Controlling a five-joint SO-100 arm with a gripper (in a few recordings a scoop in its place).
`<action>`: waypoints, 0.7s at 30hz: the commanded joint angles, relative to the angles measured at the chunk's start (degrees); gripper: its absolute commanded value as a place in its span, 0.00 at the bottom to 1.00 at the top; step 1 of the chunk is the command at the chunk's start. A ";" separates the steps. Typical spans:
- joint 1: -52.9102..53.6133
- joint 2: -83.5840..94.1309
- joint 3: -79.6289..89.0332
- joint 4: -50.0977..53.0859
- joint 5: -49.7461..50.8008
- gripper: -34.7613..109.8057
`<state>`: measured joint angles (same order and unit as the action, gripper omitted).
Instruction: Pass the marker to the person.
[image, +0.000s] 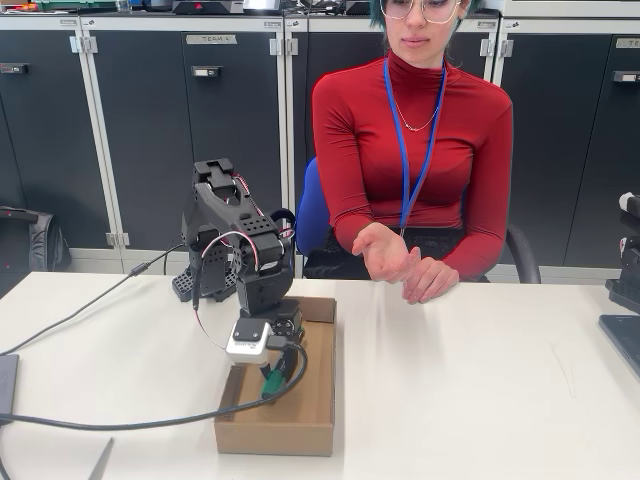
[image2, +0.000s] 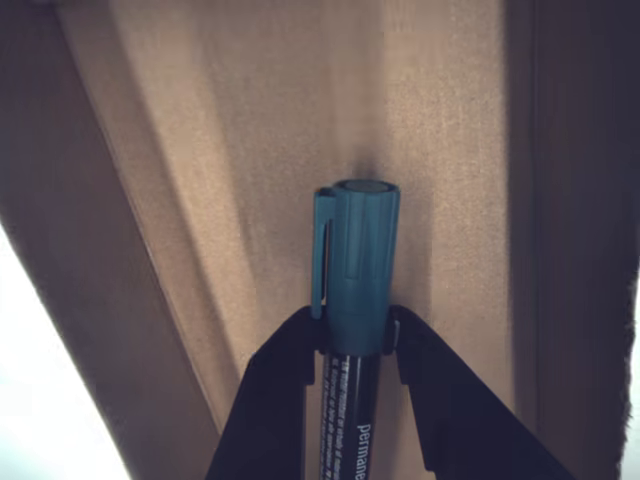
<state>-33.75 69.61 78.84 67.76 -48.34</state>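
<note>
Fixed view, left to right: black cable (image: 90, 300) trailing across white table (image: 480, 380); black arm folded down over open cardboard box (image: 300, 420), gripper (image: 275, 372) dipped into it with a bit of green at the tip; further right, person (image: 415, 130) in red top seated behind the table, hand (image: 385, 250) held out palm up, well apart from the box. Wrist view: marker (image2: 355, 270) clamped between both fingers (image2: 275, 390) just below the cap, cap end pointing at the box floor, black barrel with white print running back toward the camera; whether the cap touches the cardboard, cannot tell. Marker gripped, still inside the box, not yet lifted or carried over. Risks, as a judgement: grip sits near the cap end, so long barrel may pivot or slip during the swing; smooth round barrel, slide likely if squeeze eases; lifting at an angle could catch cap on box wall and knock marker loose or drag the light box; cable near the base could snag; release before the hand closes would drop marker on table.
</note>
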 joint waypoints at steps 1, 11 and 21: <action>-0.53 3.87 -6.94 2.29 2.20 0.21; -2.72 11.25 -11.34 10.11 3.60 0.21; -9.84 22.24 -13.01 21.36 8.53 0.21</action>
<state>-39.90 84.38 70.14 87.28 -40.34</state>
